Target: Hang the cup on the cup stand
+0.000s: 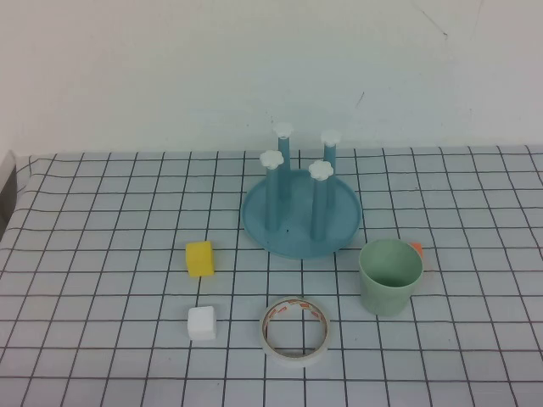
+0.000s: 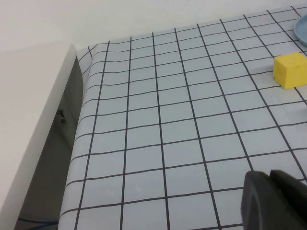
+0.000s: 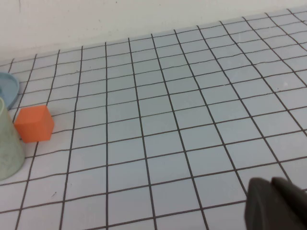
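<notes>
On the checked tablecloth we see the cup, a pale mint-green tumbler, standing upright with its mouth up, near the right front side of the cup stand but not touching it. The cup stand has a round blue base and four upright blue pegs with white flower caps, and no peg carries anything. Just behind the cup, at its right, a small orange cube shows partly. In front of the stand lies a roll of tape, flat on the cloth. To the left of the stand we find a yellow block, and in front of it a white block.

No arm appears in the high view. The left gripper is well above the left part of the cloth, well away from the cup, its fingers pressed together on nothing. The right gripper is over the right part of the cloth, also closed and empty; the cup and the orange cube lie apart from it.
</notes>
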### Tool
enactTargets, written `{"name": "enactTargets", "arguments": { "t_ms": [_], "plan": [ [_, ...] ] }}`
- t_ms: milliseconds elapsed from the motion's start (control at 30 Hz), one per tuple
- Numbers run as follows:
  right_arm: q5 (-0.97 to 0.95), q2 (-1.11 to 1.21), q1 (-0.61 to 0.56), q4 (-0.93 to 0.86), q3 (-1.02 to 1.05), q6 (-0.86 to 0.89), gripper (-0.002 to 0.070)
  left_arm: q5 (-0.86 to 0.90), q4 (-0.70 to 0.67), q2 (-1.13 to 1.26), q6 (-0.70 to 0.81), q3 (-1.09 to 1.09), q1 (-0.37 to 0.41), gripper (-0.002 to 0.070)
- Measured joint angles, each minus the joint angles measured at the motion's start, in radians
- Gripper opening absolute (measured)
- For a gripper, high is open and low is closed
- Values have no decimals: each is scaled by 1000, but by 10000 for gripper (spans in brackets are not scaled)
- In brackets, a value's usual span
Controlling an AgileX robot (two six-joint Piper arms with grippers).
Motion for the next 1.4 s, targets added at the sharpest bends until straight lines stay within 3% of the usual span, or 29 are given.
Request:
{"name": "enactTargets", "arguments": {
  "t_ms": [933,1067,1400],
  "plan": [
    [-22,0,0,-41,0,-16,-1,-23,2,0,3,0,0,-2],
    [-192,0,0,-79,9,-20,-1,-119,4,0,3,2,0,-2],
    [-924,0,0,-178,9,-121,-1,-663,4,0,3,2,0,-3]
  ]
}}
